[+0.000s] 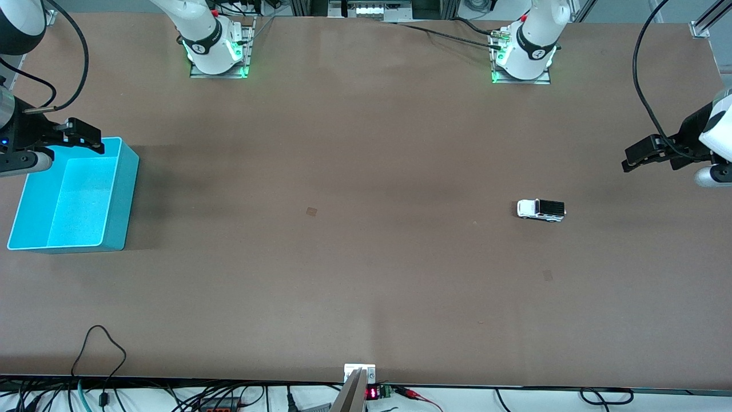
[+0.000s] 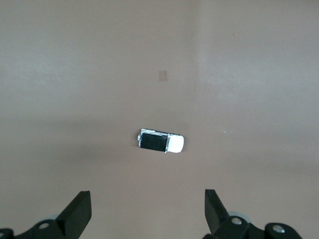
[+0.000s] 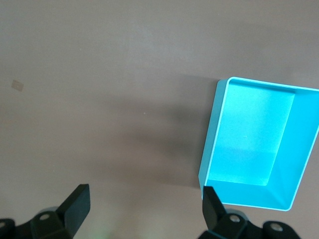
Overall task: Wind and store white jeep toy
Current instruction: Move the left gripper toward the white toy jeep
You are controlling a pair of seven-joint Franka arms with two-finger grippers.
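Observation:
The white jeep toy (image 1: 541,209), tiny with a black roof panel, stands on the brown table toward the left arm's end; it also shows in the left wrist view (image 2: 160,142). My left gripper (image 1: 633,161) hangs open and empty in the air at the table's edge at that end, apart from the jeep; its jaws stand wide in its wrist view (image 2: 148,211). The turquoise bin (image 1: 74,197) stands empty at the right arm's end and shows in the right wrist view (image 3: 259,144). My right gripper (image 1: 86,137) is open and empty over the bin's rim (image 3: 144,209).
Small tape marks lie on the table near the middle (image 1: 311,212) and nearer the front camera than the jeep (image 1: 548,275). Cables and a small fixture (image 1: 360,380) lie along the table's near edge. The arm bases (image 1: 217,48) stand along the table's back edge.

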